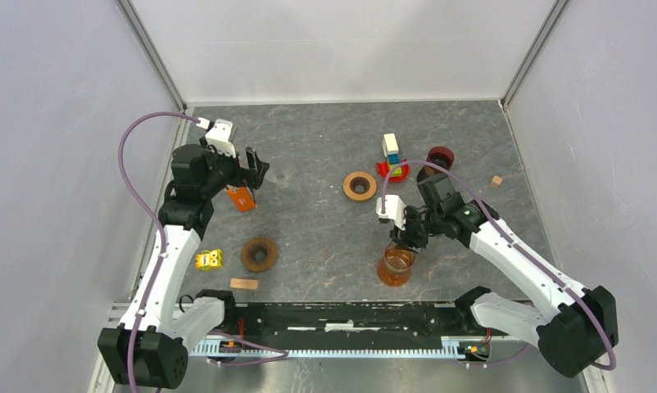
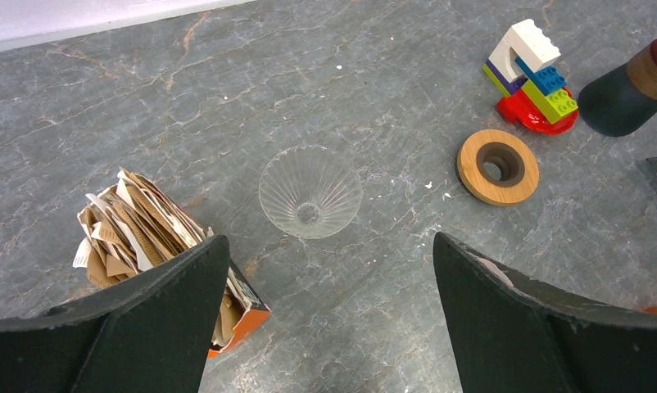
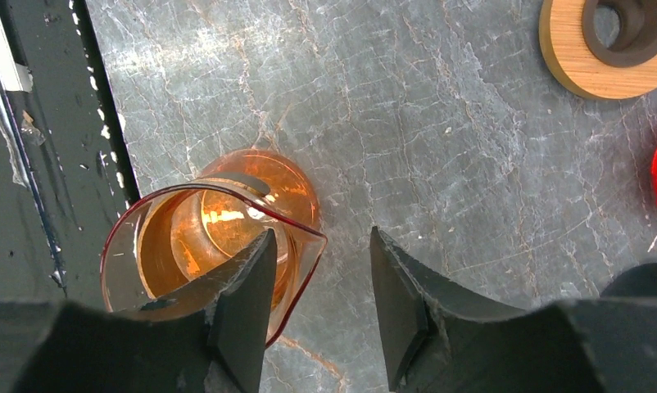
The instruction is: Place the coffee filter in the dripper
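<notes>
Wide-spread and empty, the left gripper (image 2: 329,240) hangs tilted over the orange box (image 2: 245,315) of brown paper filters (image 2: 133,229) at its left finger, with the clear ribbed dripper (image 2: 309,192) just beyond, bare (no filter picked yet). I judge the step to be the right gripper's grasp of the glass server, which calls for closing its fingers on the rim. Further right, the right gripper (image 3: 321,236) hovers narrowly parted at the rim of the orange glass server (image 3: 186,237), clamping nothing.

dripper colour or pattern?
Dripper is clear, with radial ribs; best in left wrist view.
</notes>
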{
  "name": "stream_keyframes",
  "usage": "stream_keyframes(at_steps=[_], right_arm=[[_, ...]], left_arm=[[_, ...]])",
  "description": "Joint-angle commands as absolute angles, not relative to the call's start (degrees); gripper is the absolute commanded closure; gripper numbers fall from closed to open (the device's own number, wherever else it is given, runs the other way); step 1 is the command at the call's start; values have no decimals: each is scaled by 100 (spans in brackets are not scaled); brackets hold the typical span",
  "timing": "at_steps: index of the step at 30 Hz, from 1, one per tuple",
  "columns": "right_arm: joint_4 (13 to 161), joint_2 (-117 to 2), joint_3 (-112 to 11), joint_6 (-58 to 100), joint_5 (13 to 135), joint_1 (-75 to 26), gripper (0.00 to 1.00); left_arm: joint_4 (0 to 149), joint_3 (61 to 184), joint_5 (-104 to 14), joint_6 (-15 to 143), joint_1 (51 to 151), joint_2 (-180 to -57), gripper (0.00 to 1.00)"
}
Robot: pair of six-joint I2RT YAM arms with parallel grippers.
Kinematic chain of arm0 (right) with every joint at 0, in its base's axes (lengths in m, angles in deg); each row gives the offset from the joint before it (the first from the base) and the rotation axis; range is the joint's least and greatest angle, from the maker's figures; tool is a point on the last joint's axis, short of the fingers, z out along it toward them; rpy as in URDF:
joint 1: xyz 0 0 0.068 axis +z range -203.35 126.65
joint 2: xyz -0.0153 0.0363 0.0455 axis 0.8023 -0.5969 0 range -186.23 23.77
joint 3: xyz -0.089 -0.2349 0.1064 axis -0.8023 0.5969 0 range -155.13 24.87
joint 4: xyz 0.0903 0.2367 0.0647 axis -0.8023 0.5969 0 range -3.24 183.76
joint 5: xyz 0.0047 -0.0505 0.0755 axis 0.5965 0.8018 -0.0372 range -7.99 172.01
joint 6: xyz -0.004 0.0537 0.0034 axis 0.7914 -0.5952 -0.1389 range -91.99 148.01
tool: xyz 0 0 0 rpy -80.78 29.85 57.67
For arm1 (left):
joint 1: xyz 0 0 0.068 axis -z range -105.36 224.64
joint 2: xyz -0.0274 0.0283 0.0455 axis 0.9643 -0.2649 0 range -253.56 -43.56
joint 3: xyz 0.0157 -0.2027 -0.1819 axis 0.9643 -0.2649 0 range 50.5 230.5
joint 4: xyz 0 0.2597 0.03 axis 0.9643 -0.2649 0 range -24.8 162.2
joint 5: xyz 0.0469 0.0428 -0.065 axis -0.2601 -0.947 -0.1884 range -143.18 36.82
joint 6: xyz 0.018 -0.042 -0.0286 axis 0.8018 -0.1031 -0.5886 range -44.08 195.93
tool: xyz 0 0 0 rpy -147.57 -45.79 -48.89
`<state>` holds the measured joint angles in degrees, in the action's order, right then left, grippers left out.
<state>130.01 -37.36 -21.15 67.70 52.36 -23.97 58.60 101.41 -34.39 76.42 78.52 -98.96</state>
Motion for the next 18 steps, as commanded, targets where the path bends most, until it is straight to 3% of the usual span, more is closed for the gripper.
stream_keyframes(at_steps=[1, 6, 18], right_arm=[[12719, -3874, -2319, 6649, 5238, -2265, 57], [12425, -4148, -2525, 6499, 5291, -2133, 77], [11447, -5604, -3389, 6099, 5394, -2066, 84]], left_arm=[[6016, 10147, -3313, 7925, 7835, -9849, 0], [6021, 10184, -3309, 7909, 7837, -9881, 0], [5731, 10428, -3153, 8002, 7835, -9933, 0]])
